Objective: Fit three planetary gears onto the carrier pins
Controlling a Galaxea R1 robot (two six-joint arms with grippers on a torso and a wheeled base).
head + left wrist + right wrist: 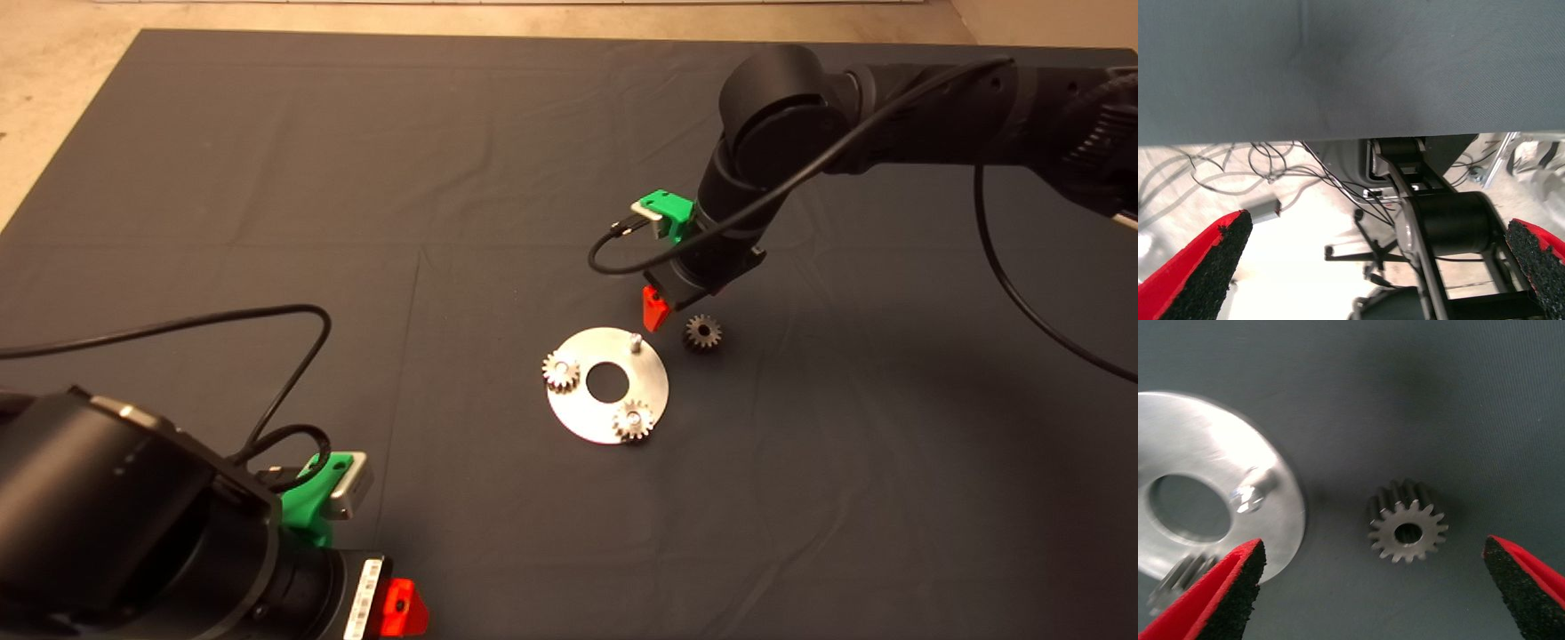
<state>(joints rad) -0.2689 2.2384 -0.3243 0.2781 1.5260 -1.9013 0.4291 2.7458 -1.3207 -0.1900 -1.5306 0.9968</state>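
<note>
Two planetary gears [561, 371] seated on disc [582, 418]; third gear [702, 332] loose on mat [267, 178], one carrier pin [635, 341] bare. Right gripper [1371, 587] spread wide above loose gear; left gripper [1378, 267] parked, spread.

A dark grey mat [267, 178] covers the worktop, creased in faint fold lines that cross near its middle. Beyond the mat's far edge and far-left corner lies a pale beige floor [53, 80] — bare and evenly lit. The left wrist view shows the floor past the mat's edge: thin black cables [1271, 167] trail loosely over it, a small grey box [1265, 211] lies among them, and a black wheeled base [1371, 257] stands nearby.
</note>
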